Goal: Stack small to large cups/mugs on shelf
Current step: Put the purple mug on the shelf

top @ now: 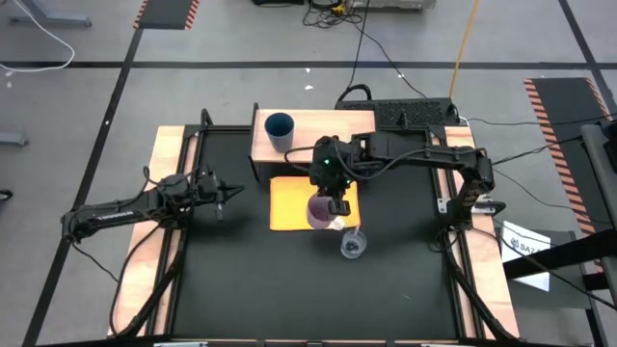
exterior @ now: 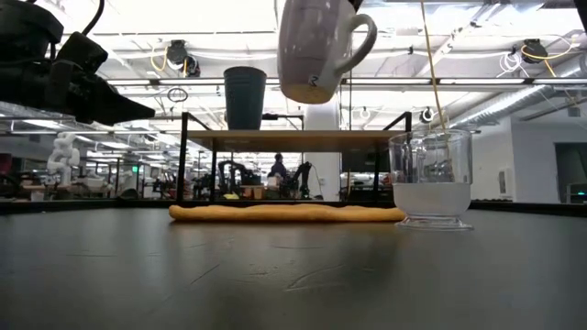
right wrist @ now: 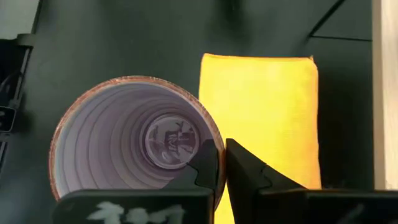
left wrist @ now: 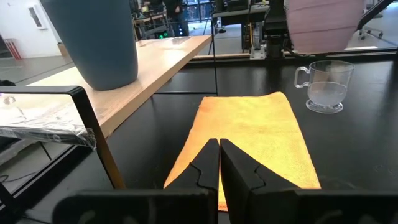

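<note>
— Lilac mug (exterior: 316, 48): where do you have it?
— Off the table, above the orange sheet (top: 289, 204); your right gripper (right wrist: 222, 163) is clamped on its rim.
— Other cups?
— Dark blue tumbler (top: 280, 129) stands upright on the shelf (top: 333, 123). Clear cup (top: 354, 244) sits on the black table (top: 241, 280), just beside the sheet.
— Left arm?
— Your left gripper (left wrist: 219, 163) waits well left of the sheet, fingers pressed together, holding nothing.

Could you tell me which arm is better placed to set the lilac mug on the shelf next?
The right. Its gripper already grips the lilac mug by the rim, lifted off the table, just in front of the shelf. The left gripper waits empty, jaws shut, farther left.
</note>
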`<state>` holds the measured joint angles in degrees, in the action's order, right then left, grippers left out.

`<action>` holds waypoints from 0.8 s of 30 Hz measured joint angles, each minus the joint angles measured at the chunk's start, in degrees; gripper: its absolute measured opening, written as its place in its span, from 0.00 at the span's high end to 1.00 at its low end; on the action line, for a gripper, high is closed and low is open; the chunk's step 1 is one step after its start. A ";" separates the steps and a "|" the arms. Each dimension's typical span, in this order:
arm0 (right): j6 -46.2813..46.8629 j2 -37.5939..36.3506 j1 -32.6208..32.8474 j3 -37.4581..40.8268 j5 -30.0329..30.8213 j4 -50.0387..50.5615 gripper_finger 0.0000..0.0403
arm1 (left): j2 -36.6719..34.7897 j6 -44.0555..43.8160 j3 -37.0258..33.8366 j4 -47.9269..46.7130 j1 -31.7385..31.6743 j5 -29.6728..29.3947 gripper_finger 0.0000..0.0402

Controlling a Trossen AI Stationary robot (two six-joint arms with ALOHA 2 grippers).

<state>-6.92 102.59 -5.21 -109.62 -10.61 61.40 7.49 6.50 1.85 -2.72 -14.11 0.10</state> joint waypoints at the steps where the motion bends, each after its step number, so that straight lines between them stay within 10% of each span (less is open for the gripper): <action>1: -0.20 -0.06 -0.35 0.00 -0.02 0.06 0.98 | -0.01 0.01 0.00 -0.01 0.00 0.00 0.96; 24: -0.64 -9.20 -1.13 0.48 -2.40 -1.88 0.98 | 0.00 0.65 0.00 -0.01 0.01 -0.04 0.96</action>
<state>-7.56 93.39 -6.34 -109.14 -13.02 59.51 7.49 7.15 1.85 -2.73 -14.10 0.05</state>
